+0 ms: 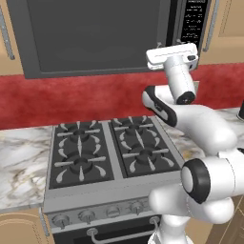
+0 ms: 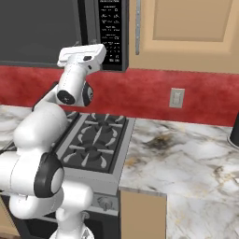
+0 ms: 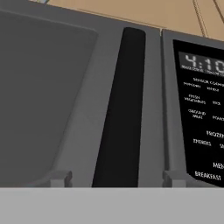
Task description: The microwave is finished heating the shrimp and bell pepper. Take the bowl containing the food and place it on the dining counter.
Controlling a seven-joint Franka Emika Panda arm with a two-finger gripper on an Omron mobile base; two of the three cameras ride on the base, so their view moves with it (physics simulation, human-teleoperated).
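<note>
The microwave (image 1: 95, 35) is shut, so opening the door is judged the step in hand. The gripper (image 3: 116, 177) is spread open astride the handle (image 3: 120, 105); closing and pulling are called for next.

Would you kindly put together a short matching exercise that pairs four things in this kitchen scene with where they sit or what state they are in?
Things:
1. microwave
2. handle
3. stove
4. wall outlet

Places or states:
A. on the red backsplash, above the marble counter
B. door shut
C. below the microwave, burners bare
D. between the gripper fingertips, not yet clamped

Pairs: 1-B, 2-D, 3-C, 4-A
</note>
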